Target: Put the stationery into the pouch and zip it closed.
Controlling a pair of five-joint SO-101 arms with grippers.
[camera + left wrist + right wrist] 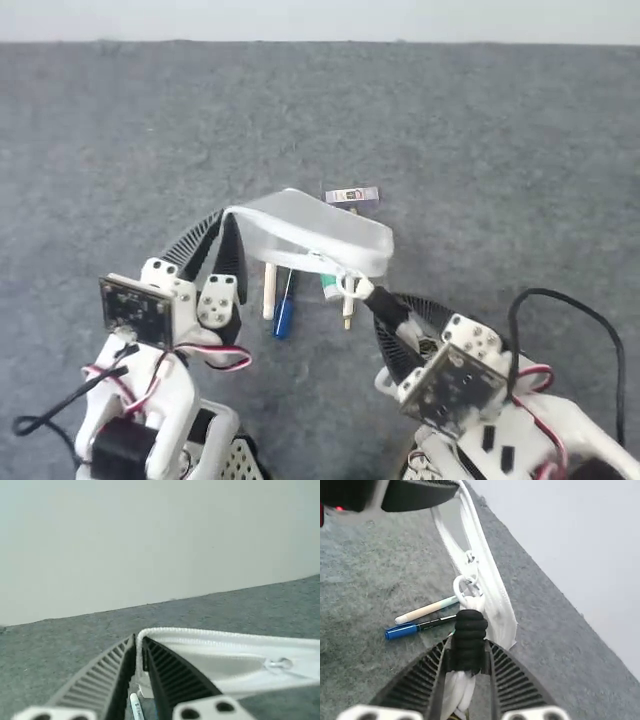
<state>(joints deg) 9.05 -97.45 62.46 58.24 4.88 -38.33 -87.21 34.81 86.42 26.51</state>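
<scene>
The white translucent pouch [315, 232] hangs lifted off the carpet between both arms. My left gripper [228, 216] is shut on its left end, seen close up as the zipper corner [150, 632] pinched between my fingertips [139, 644]. My right gripper [467, 650] is shut on a black ribbed tab [469, 635] tied to the white ring of the zipper pull [465, 592], at the pouch's right end [372, 295]. Under the pouch on the carpet lie a cream pen [268, 290], a blue-capped pen [285, 312], a green item [328, 288] and a yellowish one [348, 310].
A small labelled item [352, 196] lies just beyond the pouch. Grey carpet [500, 150] covers the table, with open room at the far side and to the left and right. A pale wall [150, 540] stands behind.
</scene>
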